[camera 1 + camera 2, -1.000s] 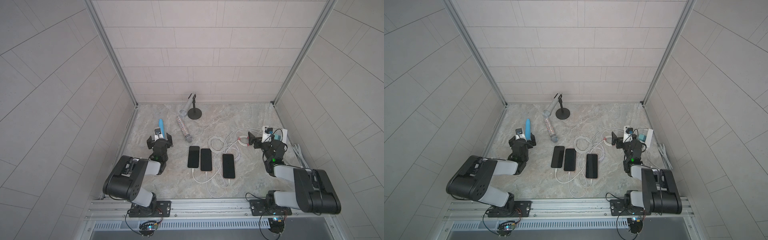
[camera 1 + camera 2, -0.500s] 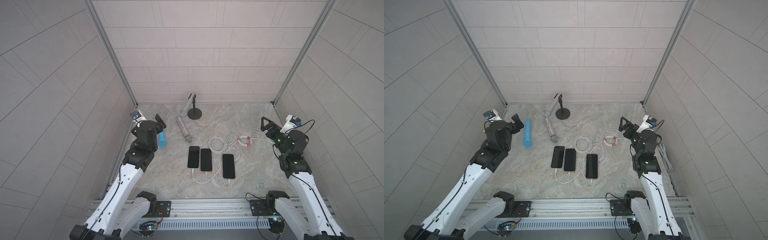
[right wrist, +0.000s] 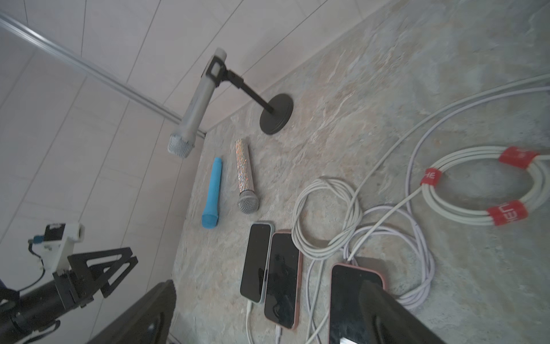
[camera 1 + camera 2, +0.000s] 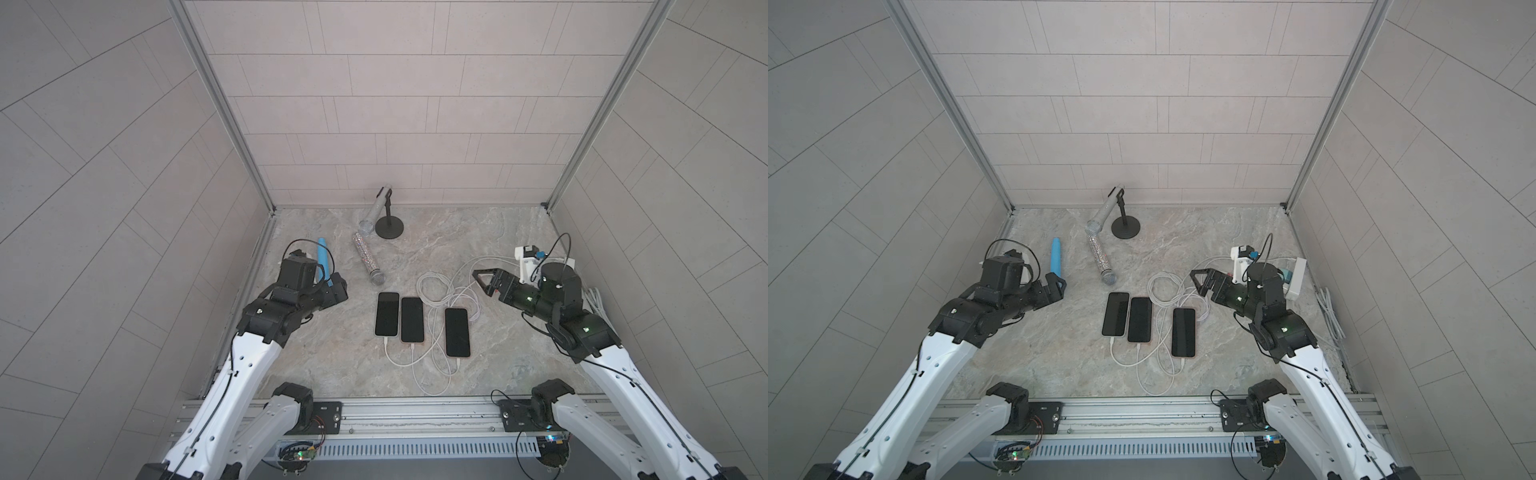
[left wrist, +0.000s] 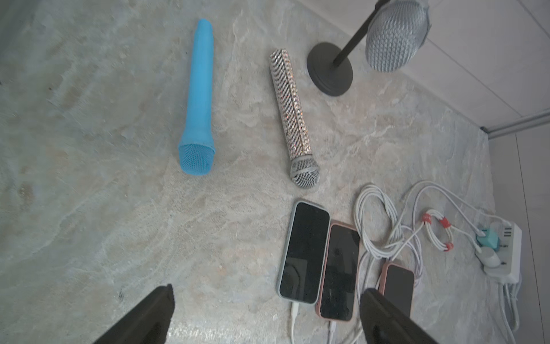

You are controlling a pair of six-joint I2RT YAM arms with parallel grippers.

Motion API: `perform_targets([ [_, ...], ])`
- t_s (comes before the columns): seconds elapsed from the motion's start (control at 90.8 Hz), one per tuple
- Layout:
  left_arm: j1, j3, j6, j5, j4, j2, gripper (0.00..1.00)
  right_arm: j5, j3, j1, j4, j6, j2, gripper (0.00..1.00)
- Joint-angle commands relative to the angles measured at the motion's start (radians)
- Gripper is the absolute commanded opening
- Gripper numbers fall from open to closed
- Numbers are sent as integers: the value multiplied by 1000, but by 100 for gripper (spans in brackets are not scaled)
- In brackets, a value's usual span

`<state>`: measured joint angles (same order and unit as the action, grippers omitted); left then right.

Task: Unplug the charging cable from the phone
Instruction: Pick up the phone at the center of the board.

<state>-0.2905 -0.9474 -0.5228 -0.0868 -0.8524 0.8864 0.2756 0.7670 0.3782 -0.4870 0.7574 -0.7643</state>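
Note:
Three dark-screened phones lie side by side mid-table in both top views: the left phone (image 4: 387, 313), the middle phone (image 4: 412, 319) and the right phone (image 4: 457, 332). A white charging cable (image 4: 432, 365) runs from the near end of each. My left gripper (image 4: 337, 286) hovers open, left of the phones and above the table. In the left wrist view it (image 5: 268, 292) holds nothing, and the phones (image 5: 303, 253) lie just ahead. My right gripper (image 4: 482, 280) hangs open, right of the phones. In its wrist view it (image 3: 269, 286) is empty over the phones (image 3: 282, 274).
A blue microphone (image 4: 324, 262) and a glittery microphone (image 4: 368, 264) lie at the back left. A third stands in a black stand (image 4: 388, 226). Loose cable loops (image 3: 327, 220), a red-tied coil (image 3: 482, 187) and a white power strip (image 4: 1296, 276) are on the right.
Both arms have lifted from their folded rest pose and stretched forward, and the grippers now point inward toward the phones. Both stay open, and the phones and cables have not moved.

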Motion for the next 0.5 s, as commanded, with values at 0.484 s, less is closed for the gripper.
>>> perform_targets([
  [0.484, -659, -42, -255, -59, 30, 333, 100, -507, 15, 205, -501, 22, -6, 100],
])
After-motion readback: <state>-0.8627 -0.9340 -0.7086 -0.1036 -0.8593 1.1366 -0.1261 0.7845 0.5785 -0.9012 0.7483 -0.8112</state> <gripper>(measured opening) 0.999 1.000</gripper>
